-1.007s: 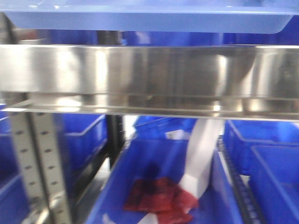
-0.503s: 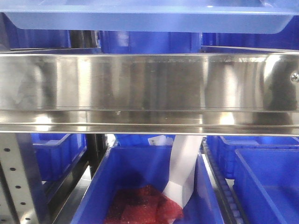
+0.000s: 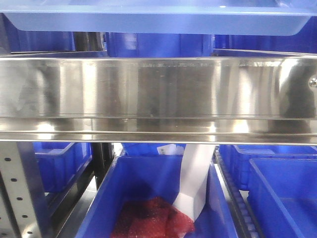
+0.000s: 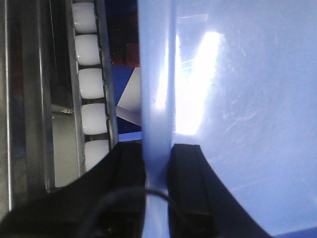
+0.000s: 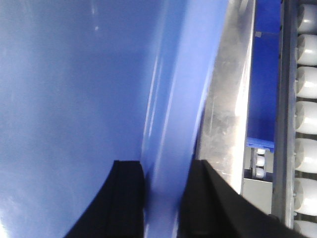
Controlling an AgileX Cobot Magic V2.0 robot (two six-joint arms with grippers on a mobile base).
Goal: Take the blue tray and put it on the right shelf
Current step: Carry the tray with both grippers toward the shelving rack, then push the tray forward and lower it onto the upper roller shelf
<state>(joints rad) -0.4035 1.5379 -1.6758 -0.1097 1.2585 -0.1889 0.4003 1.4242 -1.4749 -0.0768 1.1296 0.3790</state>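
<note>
blue tray [image 3: 158,22]: spans the top of the front view, level, long rim edge toward the camera, gripped at both ends.
right shelf [image 3: 158,89]: its broad, shiny steel front crosses the whole front view.
tray position: above the shelf's steel front and apart from it. rear bins [image 3: 158,44], darker blue, show through the gap. what the tray rests on, if anything, cannot be told.
left gripper [image 4: 157,154]: nearly closed, clamped on the tray rim. one black finger [image 4: 130,166] on each face of the rim, both touching.
right gripper [image 5: 166,173]: clamped on the opposite rim the same way, with black fingers [image 5: 126,193] pressed against either side.
roller track [image 4: 91,84]: row of white rollers in a metal channel, just beside the tray edge.
lower level: deep blue bin [image 3: 143,176] below the steel front, holding a red packet [image 3: 148,218] and a white bag [image 3: 195,173] that leans upright.
upright [image 3: 15,193]: perforated grey post, lower left.
</note>
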